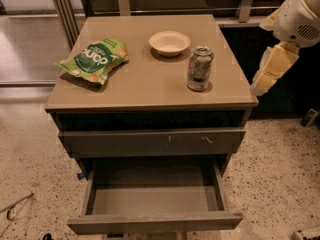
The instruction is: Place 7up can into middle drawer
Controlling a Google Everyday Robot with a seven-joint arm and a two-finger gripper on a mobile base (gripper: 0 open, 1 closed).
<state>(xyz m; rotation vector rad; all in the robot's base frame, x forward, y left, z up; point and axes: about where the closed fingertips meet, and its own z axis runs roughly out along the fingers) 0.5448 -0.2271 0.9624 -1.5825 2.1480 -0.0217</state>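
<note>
The 7up can (200, 68) stands upright near the right front corner of the cabinet top (150, 84), in front of a white bowl. The middle drawer (155, 200) is pulled open below, its flat inside bare. Above it is a shut drawer front with small pale scratches (152, 142). My gripper (271, 68) hangs off the cabinet's right edge, to the right of the can and about level with it, not touching it. The white arm (300, 14) rises above it at the top right.
A green snack bag (94, 60) lies at the left of the top. The white bowl (169, 42) sits at the back middle. Speckled floor surrounds the cabinet. A metal railing and dark shelving run behind it.
</note>
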